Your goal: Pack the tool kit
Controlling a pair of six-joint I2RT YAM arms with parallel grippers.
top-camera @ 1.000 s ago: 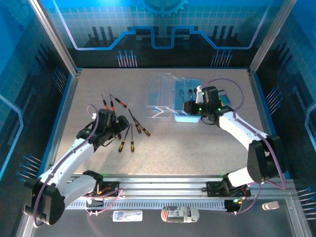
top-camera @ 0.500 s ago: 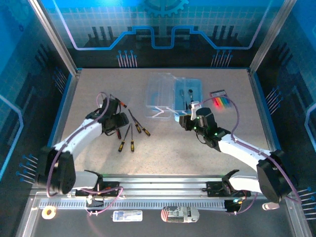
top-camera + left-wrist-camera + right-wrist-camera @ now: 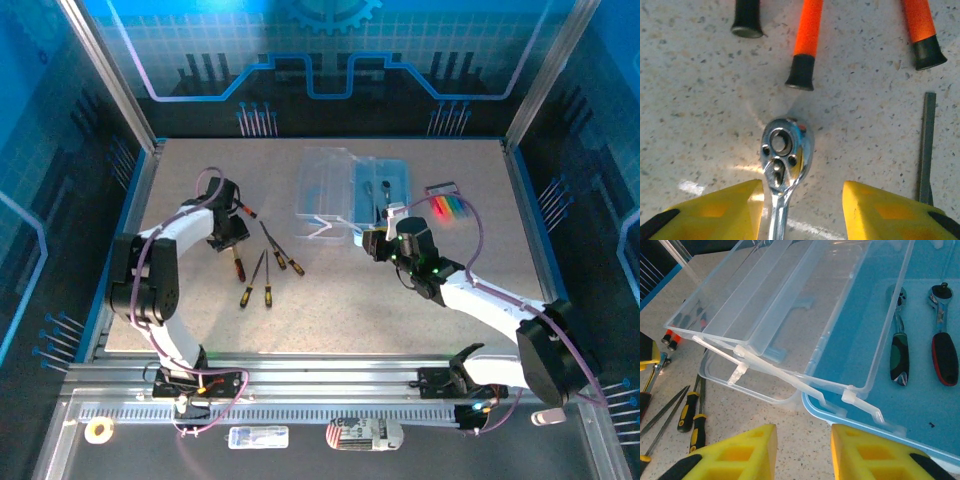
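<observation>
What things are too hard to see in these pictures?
- Ratchet: left wrist view, handle cut off by the bottom edge.
- Orange-handled tools: left wrist view, working ends cut off by the top edge.
- Rainbow card: top view, too small to read.
- Speck in the blue box: right wrist view, too small to identify.
</observation>
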